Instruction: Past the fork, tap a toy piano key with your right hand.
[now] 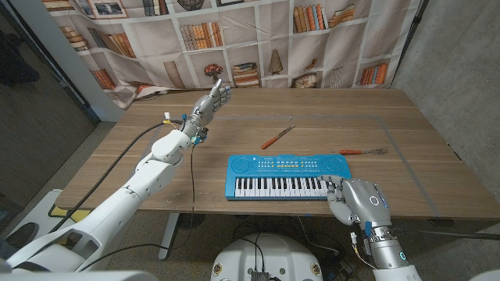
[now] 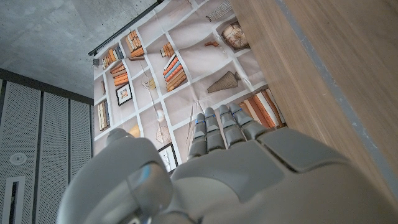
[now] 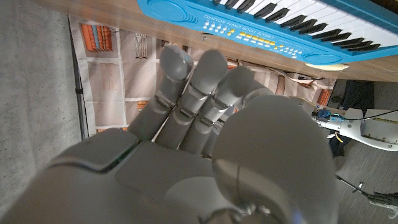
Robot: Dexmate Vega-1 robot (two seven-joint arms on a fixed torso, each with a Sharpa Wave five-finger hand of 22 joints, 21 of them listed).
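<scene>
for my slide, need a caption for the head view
Right hand at the blue toy piano's right-end keys; left hand raised.

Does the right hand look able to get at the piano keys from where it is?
Probably yes. The right hand is at the near right corner of the toy piano, fingers at the end keys, with nothing between them. The fork lies behind the piano, out of the way.

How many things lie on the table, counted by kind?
Toy piano: 1
Utensils with red handles: 2, a fork and another one too small to identify
Total: 3
</scene>
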